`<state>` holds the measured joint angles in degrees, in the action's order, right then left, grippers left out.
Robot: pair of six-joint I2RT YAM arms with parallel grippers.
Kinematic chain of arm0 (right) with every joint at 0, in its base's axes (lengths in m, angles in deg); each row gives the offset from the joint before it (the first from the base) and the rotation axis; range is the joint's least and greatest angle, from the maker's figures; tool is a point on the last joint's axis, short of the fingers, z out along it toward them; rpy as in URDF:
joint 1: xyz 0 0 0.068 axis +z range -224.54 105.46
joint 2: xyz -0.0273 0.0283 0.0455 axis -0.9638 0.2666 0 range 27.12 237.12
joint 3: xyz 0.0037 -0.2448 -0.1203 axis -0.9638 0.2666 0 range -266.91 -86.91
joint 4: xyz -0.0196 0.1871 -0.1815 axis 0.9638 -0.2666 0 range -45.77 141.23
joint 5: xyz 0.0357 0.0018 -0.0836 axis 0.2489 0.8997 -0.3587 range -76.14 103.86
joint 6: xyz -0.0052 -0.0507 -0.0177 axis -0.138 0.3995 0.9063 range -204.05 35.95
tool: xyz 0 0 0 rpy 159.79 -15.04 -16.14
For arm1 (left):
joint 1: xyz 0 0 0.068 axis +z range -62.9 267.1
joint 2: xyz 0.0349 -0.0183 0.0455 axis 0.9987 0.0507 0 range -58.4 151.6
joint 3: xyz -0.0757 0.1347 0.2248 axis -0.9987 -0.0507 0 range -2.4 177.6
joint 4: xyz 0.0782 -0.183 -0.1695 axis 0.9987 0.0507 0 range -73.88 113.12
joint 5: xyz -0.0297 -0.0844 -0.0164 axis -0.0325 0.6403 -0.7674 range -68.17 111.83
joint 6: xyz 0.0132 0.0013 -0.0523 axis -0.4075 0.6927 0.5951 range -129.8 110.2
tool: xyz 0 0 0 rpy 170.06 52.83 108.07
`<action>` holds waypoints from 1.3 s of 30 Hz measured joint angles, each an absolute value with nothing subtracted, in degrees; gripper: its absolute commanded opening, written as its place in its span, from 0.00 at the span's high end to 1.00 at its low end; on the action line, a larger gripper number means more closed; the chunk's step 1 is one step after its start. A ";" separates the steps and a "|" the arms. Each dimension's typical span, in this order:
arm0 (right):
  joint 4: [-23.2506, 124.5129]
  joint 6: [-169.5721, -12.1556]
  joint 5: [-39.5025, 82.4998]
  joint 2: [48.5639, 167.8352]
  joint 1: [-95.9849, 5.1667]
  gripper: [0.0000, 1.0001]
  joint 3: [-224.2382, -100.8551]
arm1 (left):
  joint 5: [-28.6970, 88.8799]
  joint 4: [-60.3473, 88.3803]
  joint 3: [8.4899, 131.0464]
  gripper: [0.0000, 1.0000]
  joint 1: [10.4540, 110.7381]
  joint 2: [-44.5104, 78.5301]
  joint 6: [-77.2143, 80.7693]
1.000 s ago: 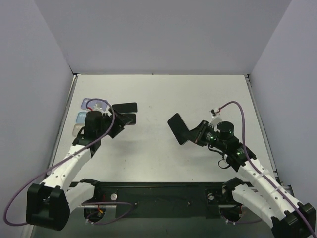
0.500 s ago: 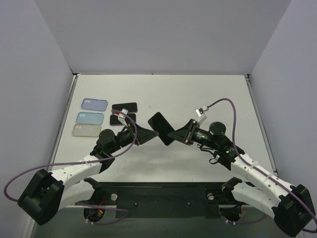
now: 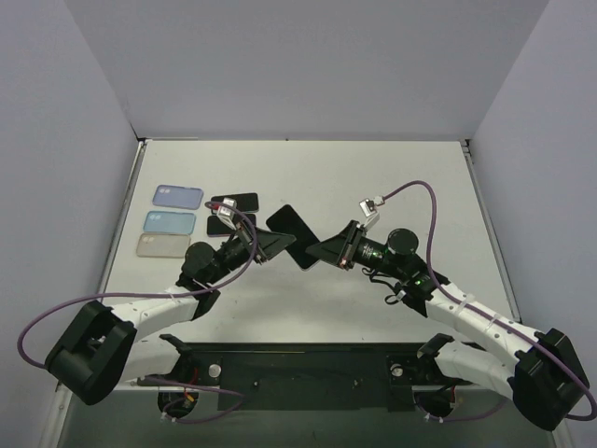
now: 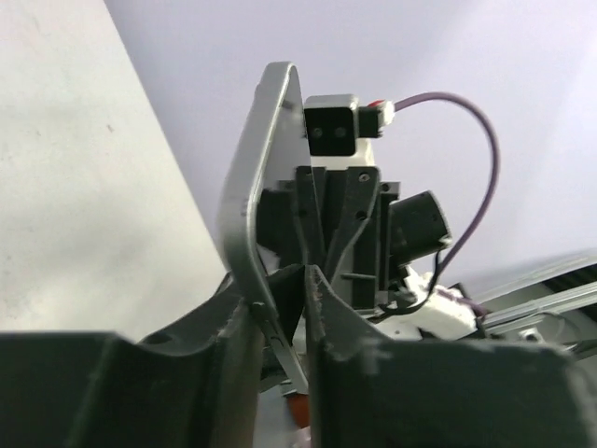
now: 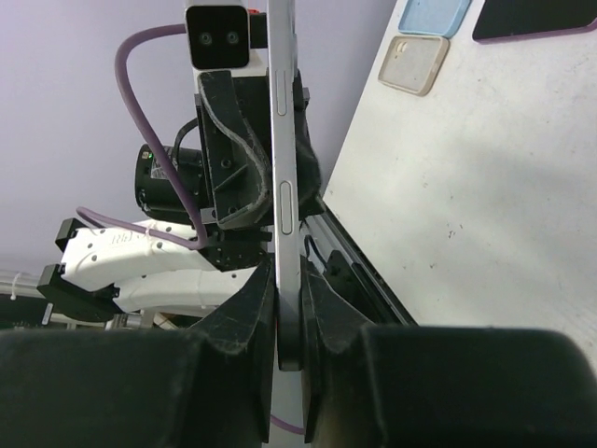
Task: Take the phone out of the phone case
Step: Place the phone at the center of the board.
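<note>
Left gripper (image 3: 280, 245) just swung in and pinches the phone (image 3: 291, 233), opposite your right gripper (image 3: 319, 252), which pinches it too. You can start separating now.

1. Counting three phone cases lying in a column on the counter (image 3: 373, 168), near its left edge: lilac case (image 3: 177, 196), light blue case (image 3: 169, 221), beige case (image 3: 161, 245).
2. Counting three dark phones: upper flat phone (image 3: 234, 202) and lower flat phone (image 3: 217, 225) lying just right of the cases, raised phone (image 3: 292, 236) hanging between the arms.
3. Counting two arms: left arm (image 3: 149, 303), right arm (image 3: 466, 313).
4. Counting two sets of jaws, left jaws and right jaws, one set ending each arm.
5. Counting two purple cables: left cable (image 5: 119, 67), right cable (image 3: 410, 183), one trailing from each wrist.
6. Counting two wrist cameras: left wrist camera (image 5: 216, 37), right wrist camera (image 4: 331, 131), each facing the other.
</note>
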<state>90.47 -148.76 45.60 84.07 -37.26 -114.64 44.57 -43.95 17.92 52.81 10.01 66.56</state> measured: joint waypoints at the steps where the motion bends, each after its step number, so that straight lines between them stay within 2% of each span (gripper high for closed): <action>1: 91.30 -149.17 45.60 84.68 -37.26 1.00 -114.64 | 44.55 -44.94 17.87 0.84 53.12 10.42 67.63; 2: 92.26 -149.63 45.69 85.31 -37.32 0.96 -114.64 | 44.38 -45.94 17.87 0.87 53.45 10.64 69.09; 3: 93.40 -150.07 45.78 85.82 -37.37 0.86 -114.64 | 44.18 -46.93 17.87 0.90 53.73 10.70 70.55; 4: 94.12 -150.22 45.85 85.95 -37.37 0.81 -114.64 | 44.05 -47.78 17.81 0.94 53.99 10.68 71.80; 5: 94.51 -150.31 45.71 85.92 -37.37 0.67 -114.66 | 43.98 -48.37 17.74 0.96 54.06 10.60 72.48; 6: 94.01 -150.05 45.36 85.71 -37.37 0.61 -114.68 | 43.83 -48.39 17.70 0.97 54.08 10.40 72.52; 7: 92.48 -149.65 44.77 85.38 -37.39 0.46 -114.70 | 42.98 -47.49 17.46 0.98 54.28 9.74 72.22; 8: 90.03 -148.67 44.01 84.70 -37.48 0.41 -114.86 | 41.58 -45.59 16.84 0.98 55.02 8.61 71.95; 9: 86.82 -147.40 42.79 83.78 -37.74 0.31 -115.10 | 40.33 -43.78 16.25 1.00 55.79 7.36 71.56; 11: 79.56 -144.56 39.53 81.23 -38.90 0.24 -115.73 | 35.52 -35.54 15.10 1.00 57.60 2.84 70.60; 14: 70.78 -141.50 35.55 76.88 -42.92 0.24 -116.08 | 25.19 -17.48 14.55 1.00 59.83 -6.80 69.90; 17: 65.14 -140.41 33.10 73.36 -49.46 0.24 -115.82 | 16.81 -5.81 13.61 1.00 63.26 -13.84 70.18; 21: 61.31 -139.45 32.34 71.54 -52.71 0.25 -115.08 | 9.21 3.96 12.89 1.00 68.70 -13.49 72.85; 32: 59.85 -139.49 33.47 71.17 -52.82 0.27 -113.52 | 7.15 5.64 12.21 1.00 71.09 4.89 82.62; 39: 59.61 -139.53 33.85 69.27 -53.00 0.27 -113.15 | 7.72 -2.32 13.59 1.00 71.57 14.18 87.78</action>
